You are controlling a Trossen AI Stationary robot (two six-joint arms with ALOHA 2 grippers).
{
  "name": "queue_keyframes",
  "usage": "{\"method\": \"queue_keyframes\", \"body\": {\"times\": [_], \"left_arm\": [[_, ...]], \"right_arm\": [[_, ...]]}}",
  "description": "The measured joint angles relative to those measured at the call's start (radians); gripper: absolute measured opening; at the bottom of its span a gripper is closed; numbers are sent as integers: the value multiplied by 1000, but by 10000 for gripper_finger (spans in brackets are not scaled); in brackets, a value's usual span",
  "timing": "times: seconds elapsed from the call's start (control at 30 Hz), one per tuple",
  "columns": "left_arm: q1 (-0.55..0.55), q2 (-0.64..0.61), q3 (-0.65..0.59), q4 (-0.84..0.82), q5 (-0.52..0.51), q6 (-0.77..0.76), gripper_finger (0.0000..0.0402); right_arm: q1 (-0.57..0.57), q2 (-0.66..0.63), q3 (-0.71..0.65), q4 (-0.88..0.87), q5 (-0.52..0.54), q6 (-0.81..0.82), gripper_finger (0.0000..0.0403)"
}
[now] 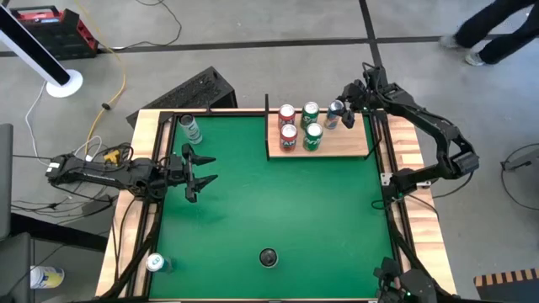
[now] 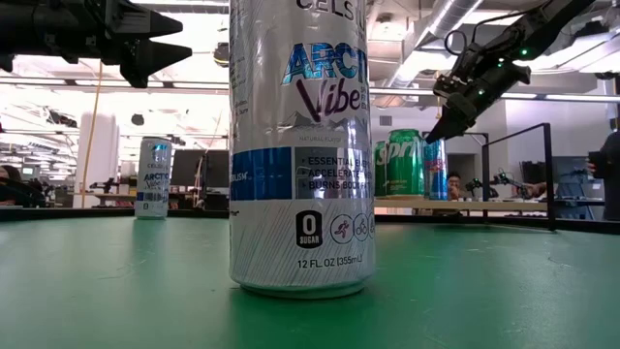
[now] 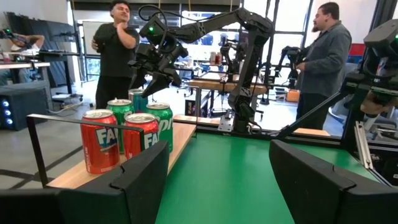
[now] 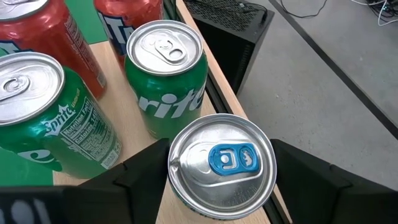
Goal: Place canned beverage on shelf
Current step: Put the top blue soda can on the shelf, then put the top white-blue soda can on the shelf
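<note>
shelf (image 1: 345, 145) with two red cans, two green, one silver between right fingers (image 4: 298, 168), apart; left fingers (image 1: 202, 172) released

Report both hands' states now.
Left hand: open, empty, above the green table.
Right hand: open around the silver can on the shelf, not clamping it.

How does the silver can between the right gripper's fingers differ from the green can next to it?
The silver can has a blue pull tab; the green can has a plain metal one. The silver can sits between the right gripper's open fingers at the shelf's back edge; the green can stands free, farther in. Both are upright, unopened and on the shelf.
</note>
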Motion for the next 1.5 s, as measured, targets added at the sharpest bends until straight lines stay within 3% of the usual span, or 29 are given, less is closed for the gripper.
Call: {"method": "queue_keyframes", "body": {"times": [0.33,0.73,1.03,1.23,1.5], "left_arm": [[0,0,0,0,0,-2,264],[0,0,0,0,0,-2,264],[0,0,0,2,0,-2,264],[0,0,47,-41,-8,2,264],[0,1,185,-310,-44,-10,264]], "right_arm": [[0,1,-2,7,16,-1,339],[0,-32,-2,43,27,11,341],[26,-132,-2,83,-6,85,341],[147,-247,0,109,-64,160,341],[482,-344,0,104,-41,196,341]]}}
